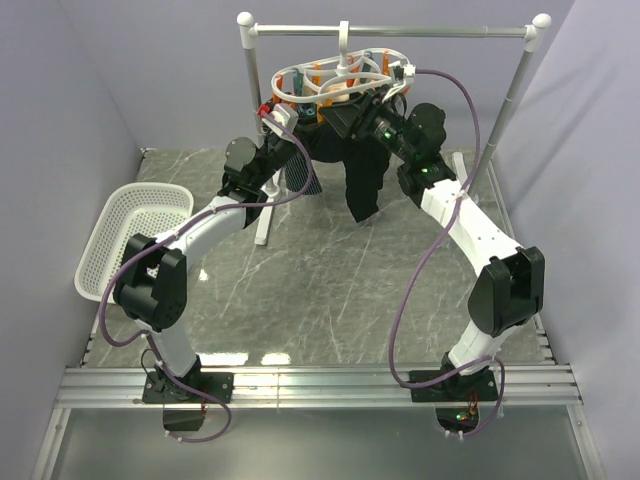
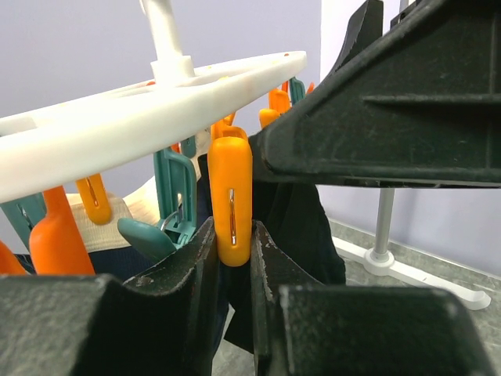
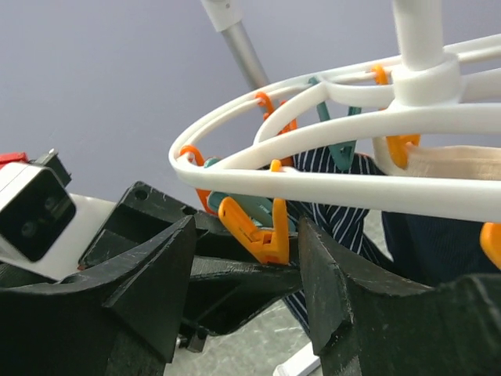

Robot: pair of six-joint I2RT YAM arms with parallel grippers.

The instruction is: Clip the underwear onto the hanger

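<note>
The white oval hanger hangs by its hook from the rail, its orange and teal pegs below its rings. The black underwear droops limp under the hanger; what holds its top edge is hidden behind the grippers. My left gripper is shut on an orange peg under the hanger ring, with the underwear right behind it. My right gripper stands open below the hanger. The same orange peg is between its fingers, close to the right one.
The silver rail stand spans the back, its legs on the table. A dark striped garment and a beige piece also hang from the hanger. A white basket sits at the left edge.
</note>
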